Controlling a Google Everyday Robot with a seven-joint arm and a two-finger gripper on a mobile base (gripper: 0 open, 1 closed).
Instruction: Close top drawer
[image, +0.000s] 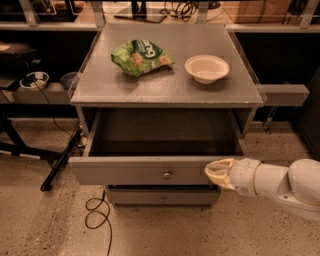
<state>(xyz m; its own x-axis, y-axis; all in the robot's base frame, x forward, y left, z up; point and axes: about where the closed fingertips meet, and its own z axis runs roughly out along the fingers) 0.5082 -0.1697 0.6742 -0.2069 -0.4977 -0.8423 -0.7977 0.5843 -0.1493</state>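
The top drawer (135, 171) of the grey cabinet is pulled far out; its flat grey front panel carries a small round metal knob (167, 174) at centre, and the inside looks empty. My gripper (214, 173), cream-tipped on a white arm coming in from the right, is against the right part of the drawer's front panel, to the right of the knob. A lower drawer (162, 197) with its own knob shows below, pushed in.
On the cabinet top (100, 90) lie a green snack bag (140, 56) and a white bowl (207, 68). A black cable (97, 212) loops on the floor at the lower left, beside a dark stand leg (60, 161). Shelving runs behind.
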